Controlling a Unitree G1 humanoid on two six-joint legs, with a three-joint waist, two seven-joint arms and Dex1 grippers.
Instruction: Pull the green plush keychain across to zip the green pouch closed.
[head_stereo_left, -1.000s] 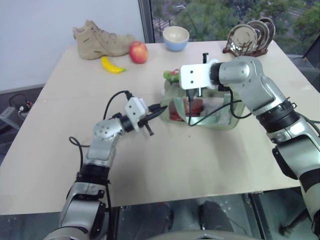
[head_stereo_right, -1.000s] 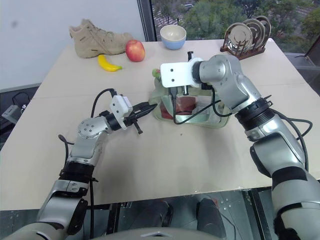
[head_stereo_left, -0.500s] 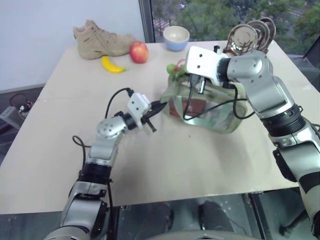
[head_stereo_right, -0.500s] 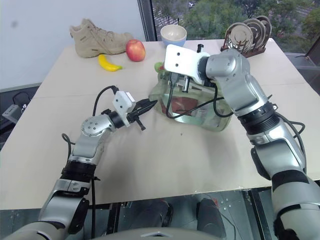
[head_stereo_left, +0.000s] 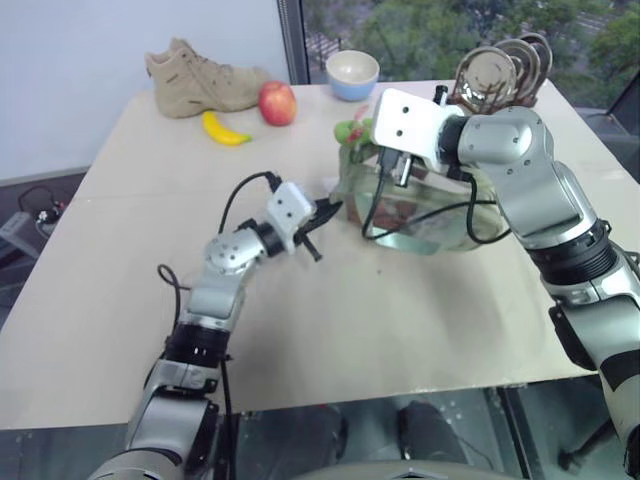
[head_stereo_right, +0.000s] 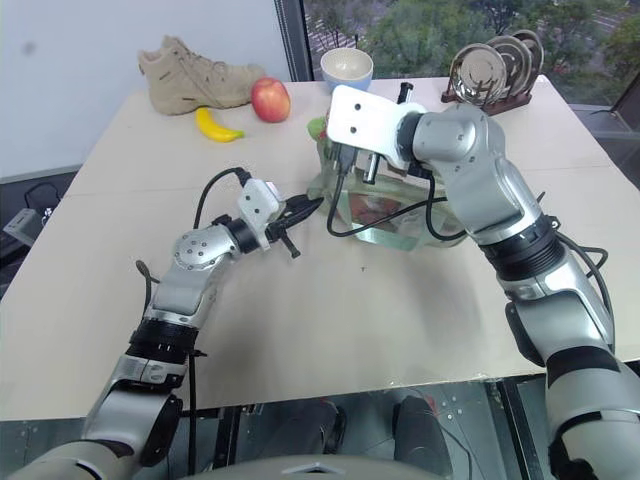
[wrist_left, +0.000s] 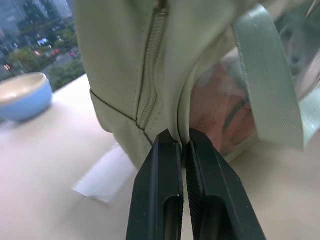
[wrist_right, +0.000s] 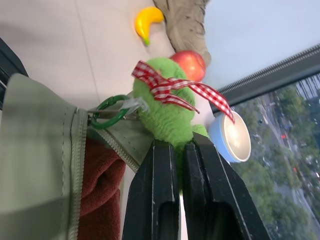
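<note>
We have the green pouch (head_stereo_left: 420, 215) sitting centre-right of the head view, on the beige table (head_stereo_left: 330, 320). The left gripper (wrist_left: 183, 145) is clamped shut on the pouch's fabric at its near end seam, anchoring it. The right gripper (wrist_right: 181, 150) is closed on the green plush keychain (wrist_right: 167, 107), which hangs from a green ring on the zipper slider, at the upper left of the pouch in the head view. In the right wrist view the zipper is open beside the slider, red cloth showing inside. We judge the pull begun but the zip mostly unclosed; most of the travel across remains.
</note>
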